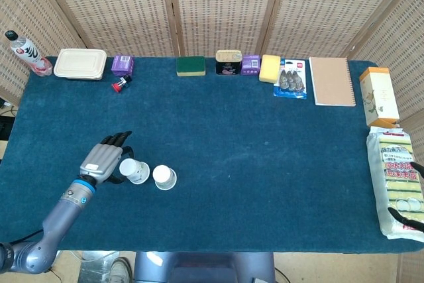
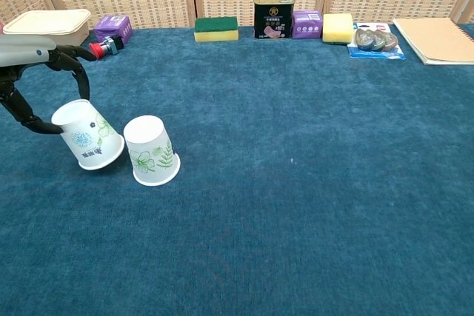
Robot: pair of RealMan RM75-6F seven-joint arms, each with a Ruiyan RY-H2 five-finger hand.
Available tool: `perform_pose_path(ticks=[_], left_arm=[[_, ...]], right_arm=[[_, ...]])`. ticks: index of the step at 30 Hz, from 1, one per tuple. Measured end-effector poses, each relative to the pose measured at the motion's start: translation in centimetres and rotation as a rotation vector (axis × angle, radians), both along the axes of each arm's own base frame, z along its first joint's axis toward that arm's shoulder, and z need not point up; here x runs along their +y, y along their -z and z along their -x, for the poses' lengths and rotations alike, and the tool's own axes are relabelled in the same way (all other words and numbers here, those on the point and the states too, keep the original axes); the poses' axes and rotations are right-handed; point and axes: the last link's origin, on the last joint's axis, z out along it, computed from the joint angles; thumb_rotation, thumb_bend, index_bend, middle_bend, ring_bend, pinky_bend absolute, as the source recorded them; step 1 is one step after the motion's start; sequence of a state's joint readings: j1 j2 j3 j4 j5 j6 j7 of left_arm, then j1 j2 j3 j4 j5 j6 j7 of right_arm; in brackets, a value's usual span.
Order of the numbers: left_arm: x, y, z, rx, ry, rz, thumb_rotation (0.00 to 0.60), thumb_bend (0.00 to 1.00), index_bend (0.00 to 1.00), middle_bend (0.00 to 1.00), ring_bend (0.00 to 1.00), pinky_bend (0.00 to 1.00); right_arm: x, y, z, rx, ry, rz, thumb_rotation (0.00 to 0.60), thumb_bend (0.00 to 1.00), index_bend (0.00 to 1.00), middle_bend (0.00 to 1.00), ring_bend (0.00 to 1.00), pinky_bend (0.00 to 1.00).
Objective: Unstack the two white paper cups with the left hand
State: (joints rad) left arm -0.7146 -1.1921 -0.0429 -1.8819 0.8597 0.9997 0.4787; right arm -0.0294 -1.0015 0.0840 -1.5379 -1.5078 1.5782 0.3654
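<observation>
Two white paper cups with green and blue prints are apart on the blue table cloth. One cup stands upside down on its rim. Just left of it, my left hand grips the base end of the other cup. This cup is upside down and tilted, with its rim low at the cloth. Only dark slivers at the right edge, over the sponge pack, may be my right hand. Its fingers' state is hidden.
Along the far edge lie a bottle, a lunch box, purple boxes, a green sponge, a can, a yellow sponge, a clip pack and a notebook. An orange box sits right.
</observation>
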Motion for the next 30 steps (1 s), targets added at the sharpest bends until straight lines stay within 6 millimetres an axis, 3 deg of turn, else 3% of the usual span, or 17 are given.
perform_pose_path(ticks=[11,19,30], left_arm=[[0.2,1.4,-1.4,0.036,0.017,0.001,0.6,0.21,0.37,0.0,0.0,0.09],[0.0,1.6,-2.1,0.053,0.016,-0.007,0.6,0.19,0.03,0.0,0.0,0.09],[-1.3,-0.4,-2.6,-0.009,0.071,-0.044,0.6,0.16,0.0,0.0,0.0,0.09]], right_arm=[[0.1,-0.2,0.1,-0.011,0.0,0.004,0.6,0.16,0.13,0.01,0.0,0.0],[0.1,-0.4,0.2,-0.014,-0.002,0.007,0.6,0.16,0.13,0.01,0.0,0.0],[0.1,-0.5,0.2,-0.015,-0.002,0.013,0.6,0.16,0.13,0.01,0.0,0.0]])
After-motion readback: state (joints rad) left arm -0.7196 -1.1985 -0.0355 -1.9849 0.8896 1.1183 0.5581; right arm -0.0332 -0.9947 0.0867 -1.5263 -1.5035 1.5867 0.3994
